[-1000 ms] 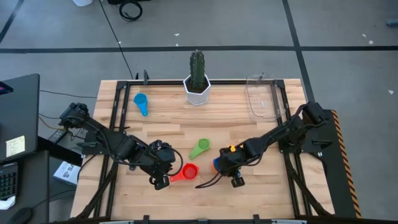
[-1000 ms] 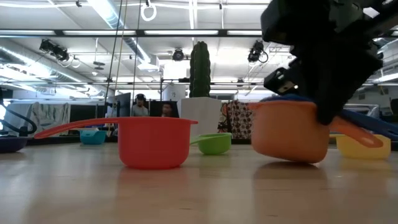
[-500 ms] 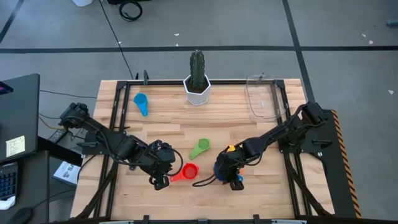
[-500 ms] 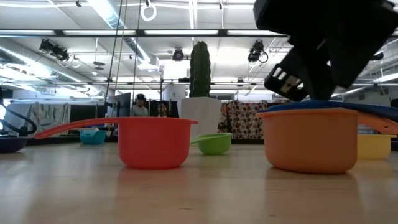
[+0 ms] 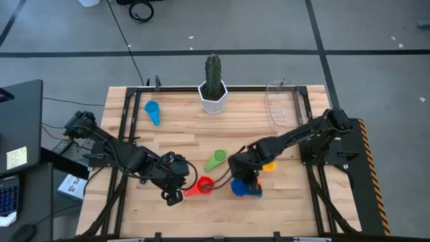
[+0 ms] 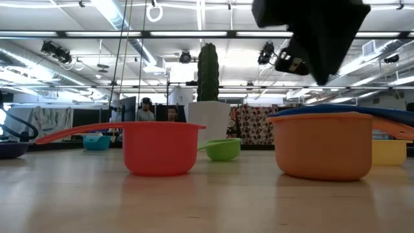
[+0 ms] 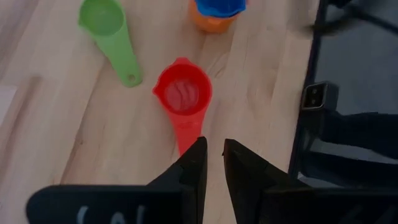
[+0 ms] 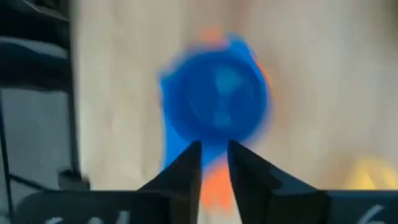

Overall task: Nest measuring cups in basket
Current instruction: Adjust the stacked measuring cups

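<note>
The blue cup [image 5: 238, 187] sits nested in the orange cup [image 6: 323, 145], which stands flat on the table near its near edge. My right gripper [image 5: 243, 173] hangs just above them [image 8: 214, 152], narrowly open and touching nothing. The red cup [image 5: 203, 183] stands upright to their left. My left gripper [image 5: 181, 192] hovers by the free end of its handle [image 7: 186, 140], fingers shut to a slit. The green [image 5: 216, 160], yellow [image 5: 269, 165] and light blue [image 5: 152, 109] cups lie apart on the table. The clear basket [image 5: 282, 107] stands at the far right. No purple cup shows clearly.
A white pot with a cactus [image 5: 213, 94] stands at the middle of the far edge, left of the basket. Black frame rails run along the table's left and right sides. Bare wood lies between the cups and the basket. People sit far behind the table in the low view.
My right gripper lowered the tilted orange cup, with the blue cup inside, flat onto the table, let go and rose clear. The nested pair now stands upright on its own. The left arm kept still.
</note>
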